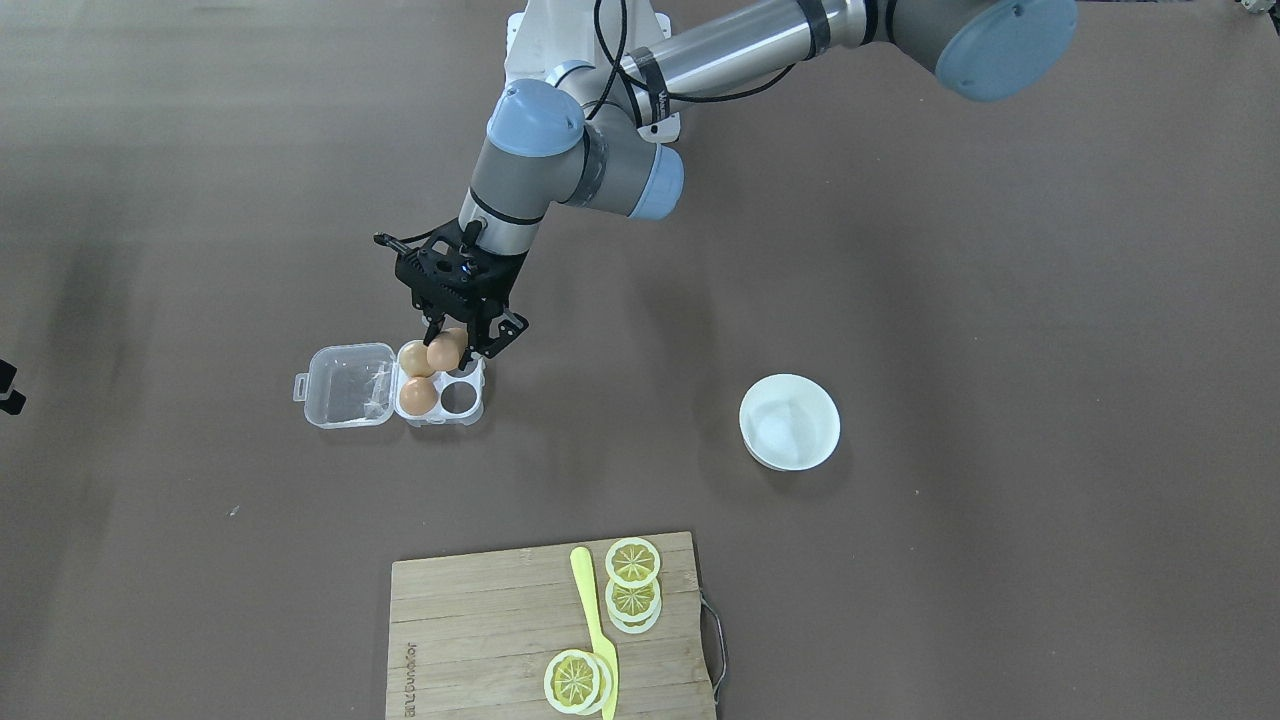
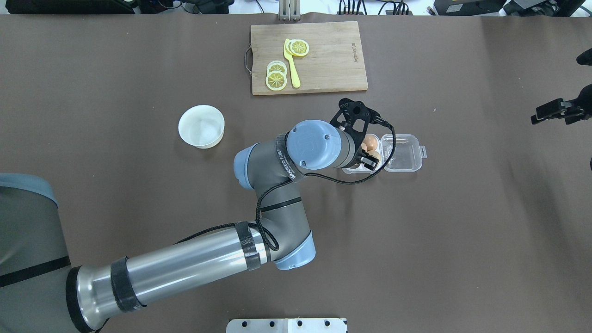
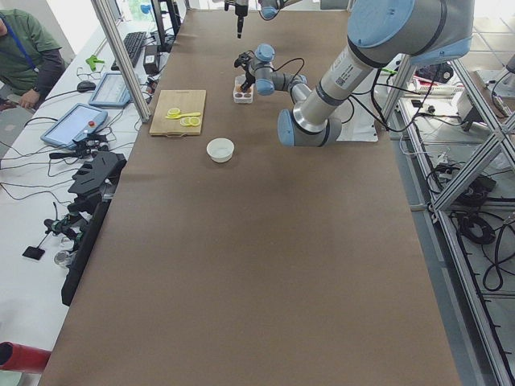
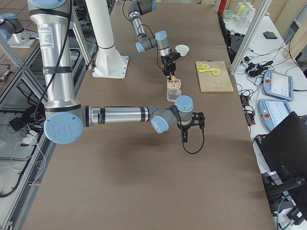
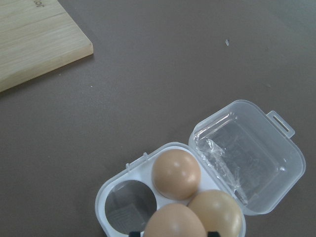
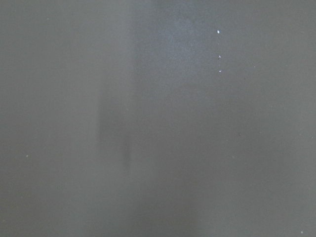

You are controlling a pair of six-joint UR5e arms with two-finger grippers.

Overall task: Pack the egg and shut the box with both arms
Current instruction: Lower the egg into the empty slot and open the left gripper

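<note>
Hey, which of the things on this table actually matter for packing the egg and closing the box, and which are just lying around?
Part of the job:
left gripper, its fingers closed on the egg
box, lid open, two cells empty
two eggs already in its cells

Just lying about:
white bowl
cutting board
lemon slices
yellow knife
</note>
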